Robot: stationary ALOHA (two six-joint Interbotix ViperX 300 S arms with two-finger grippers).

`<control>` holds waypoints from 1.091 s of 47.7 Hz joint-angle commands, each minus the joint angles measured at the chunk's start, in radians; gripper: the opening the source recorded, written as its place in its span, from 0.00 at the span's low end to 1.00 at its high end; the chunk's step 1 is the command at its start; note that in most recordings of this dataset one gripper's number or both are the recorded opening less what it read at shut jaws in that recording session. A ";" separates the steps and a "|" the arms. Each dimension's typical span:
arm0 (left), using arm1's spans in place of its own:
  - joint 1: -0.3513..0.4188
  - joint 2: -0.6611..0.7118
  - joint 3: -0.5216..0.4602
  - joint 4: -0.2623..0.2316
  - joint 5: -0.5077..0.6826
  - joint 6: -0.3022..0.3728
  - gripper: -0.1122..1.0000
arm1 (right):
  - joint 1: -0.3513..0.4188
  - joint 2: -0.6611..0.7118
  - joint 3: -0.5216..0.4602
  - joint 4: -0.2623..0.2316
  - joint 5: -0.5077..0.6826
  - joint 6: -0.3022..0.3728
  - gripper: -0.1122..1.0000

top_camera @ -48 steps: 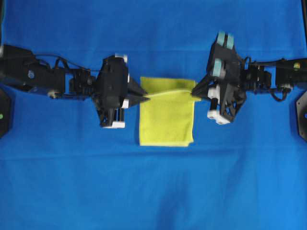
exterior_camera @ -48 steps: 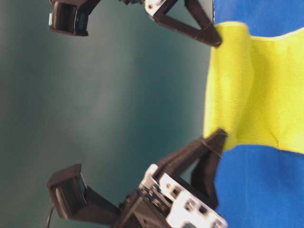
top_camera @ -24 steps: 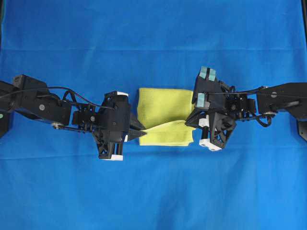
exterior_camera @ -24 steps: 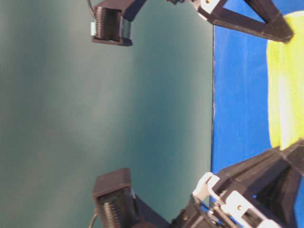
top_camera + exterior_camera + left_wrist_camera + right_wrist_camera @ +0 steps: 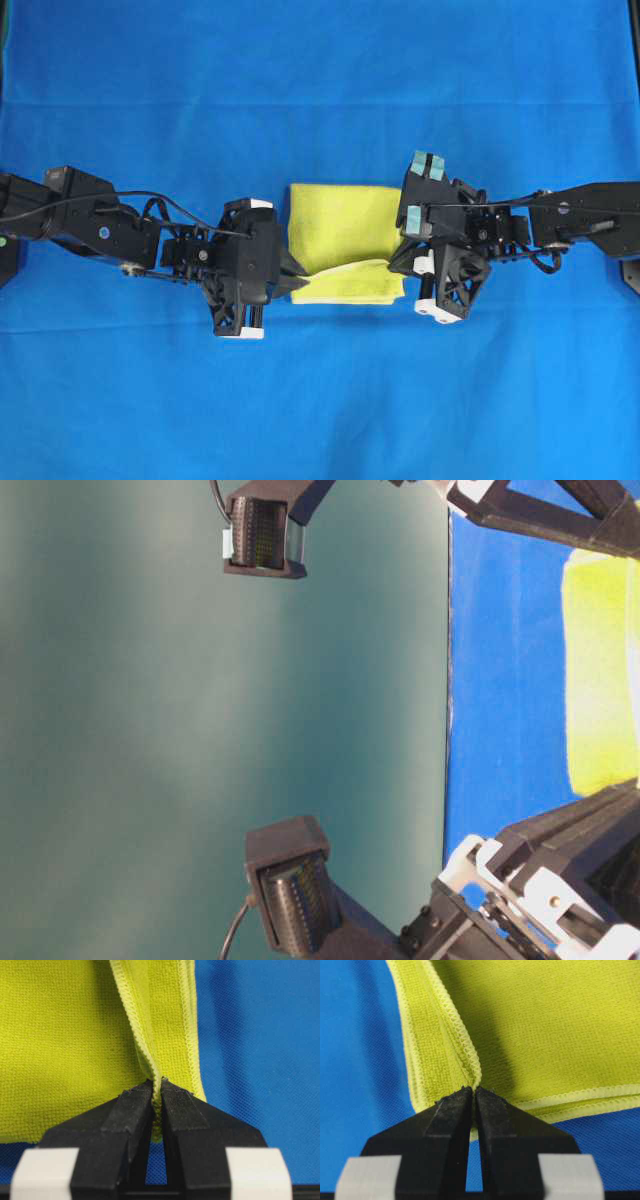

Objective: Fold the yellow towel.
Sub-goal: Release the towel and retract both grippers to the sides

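The yellow towel lies folded in the middle of the blue cloth, and its upper layer's edge is held just above the near edge. My left gripper is shut on the hem at the towel's near-left corner. In the left wrist view the left gripper pinches the stitched hem of the towel. My right gripper is shut on the near-right corner. The right wrist view shows the right gripper clamping the hem of the towel. At table level the towel lies low on the cloth.
A blue cloth covers the whole table. The left arm reaches in from the left edge and the right arm from the right edge. A teal wall fills the table-level view.
Both grippers have carried the held towel edge toward the near side and down, laying the upper layer over the lower one. The towel now looks shorter from above.
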 commanded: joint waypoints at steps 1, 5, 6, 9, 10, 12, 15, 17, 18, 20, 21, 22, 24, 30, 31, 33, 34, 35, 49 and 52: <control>-0.012 -0.011 -0.015 -0.002 -0.002 -0.002 0.14 | 0.009 -0.008 -0.008 0.002 -0.008 0.002 0.14; -0.015 -0.011 -0.021 -0.002 -0.003 -0.002 0.18 | 0.014 -0.006 -0.009 0.002 -0.011 0.002 0.14; -0.015 -0.011 -0.023 -0.002 -0.003 -0.002 0.23 | 0.015 -0.006 -0.011 0.002 -0.014 0.002 0.15; -0.015 -0.012 -0.023 -0.002 -0.002 -0.002 0.38 | 0.023 -0.005 -0.015 0.002 -0.023 0.002 0.15; -0.015 -0.014 -0.025 -0.002 -0.002 -0.002 0.42 | 0.026 -0.002 -0.017 0.002 -0.026 0.002 0.17; -0.015 -0.015 -0.025 -0.002 0.000 -0.002 0.50 | 0.032 0.000 -0.020 0.002 -0.028 0.002 0.27; -0.017 -0.020 -0.023 -0.002 0.005 -0.002 0.58 | 0.046 0.002 -0.025 0.002 -0.025 0.002 0.45; -0.018 -0.026 -0.023 -0.002 0.008 -0.002 0.61 | 0.054 0.002 -0.028 0.002 -0.023 0.002 0.56; -0.020 -0.031 -0.023 -0.002 0.012 0.000 0.60 | 0.058 -0.002 -0.028 0.002 -0.021 0.002 0.60; -0.023 -0.044 -0.020 -0.002 0.021 0.000 0.59 | 0.071 -0.006 -0.031 0.002 -0.021 0.002 0.68; -0.025 -0.052 -0.018 -0.002 0.029 0.000 0.59 | 0.075 -0.012 -0.032 0.000 -0.020 0.002 0.69; -0.025 -0.063 -0.018 -0.002 0.038 0.000 0.59 | 0.080 -0.017 -0.034 0.002 -0.018 0.002 0.69; -0.028 -0.087 -0.017 -0.002 0.061 0.000 0.58 | 0.091 -0.029 -0.040 0.002 -0.012 0.002 0.66; -0.040 -0.190 -0.014 -0.002 0.152 0.002 0.58 | 0.110 -0.084 -0.061 0.000 0.040 0.002 0.64; -0.044 -0.207 -0.014 -0.002 0.164 0.002 0.58 | 0.114 -0.101 -0.067 -0.002 0.058 0.002 0.64; -0.049 -0.245 -0.011 -0.002 0.186 0.005 0.58 | 0.114 -0.127 -0.072 -0.003 0.083 -0.003 0.64; -0.054 -0.264 -0.011 -0.002 0.196 0.009 0.58 | 0.114 -0.140 -0.074 -0.005 0.094 -0.006 0.64; -0.057 -0.282 -0.008 -0.002 0.204 0.014 0.58 | 0.114 -0.152 -0.075 -0.008 0.106 -0.009 0.64; -0.064 -0.575 0.103 0.000 0.221 0.023 0.58 | 0.095 -0.393 -0.015 -0.163 0.140 -0.018 0.64; -0.066 -0.650 0.138 0.000 0.213 0.025 0.58 | 0.072 -0.462 0.023 -0.184 0.115 -0.018 0.64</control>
